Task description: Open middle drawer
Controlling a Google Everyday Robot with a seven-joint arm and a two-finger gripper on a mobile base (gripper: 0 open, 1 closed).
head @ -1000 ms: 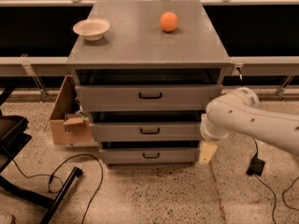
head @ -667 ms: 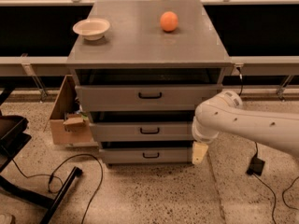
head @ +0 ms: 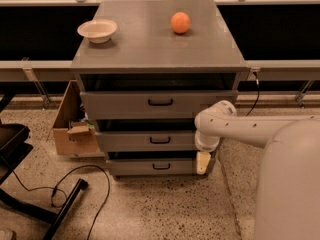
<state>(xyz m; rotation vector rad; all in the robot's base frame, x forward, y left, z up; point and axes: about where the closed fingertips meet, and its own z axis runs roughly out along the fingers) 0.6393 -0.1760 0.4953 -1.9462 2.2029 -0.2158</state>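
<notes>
The middle drawer point(head: 130, 141) is the grey front with a small black bar handle point(head: 160, 140), between the taller top drawer point(head: 120, 104) and the bottom drawer point(head: 135, 167) of a grey cabinet. Its front stands about level with the other two, with a dark gap above it. My gripper point(head: 202, 162) hangs cream-tipped from the white wrist point(head: 207, 138) at the right end of the cabinet front. It is in front of the bottom drawer's right end, below and to the right of the middle handle and apart from it.
A white bowl point(head: 97, 30) and an orange point(head: 180, 22) sit on the cabinet top point(head: 150, 49). A cardboard box point(head: 70, 129) stands left of the cabinet. A black cable point(head: 82, 181) and a chair base point(head: 30, 206) lie on the floor at left.
My arm has swung left, bringing the wrist and gripper from right of the cabinet onto its right front edge. The drawers have not moved.
</notes>
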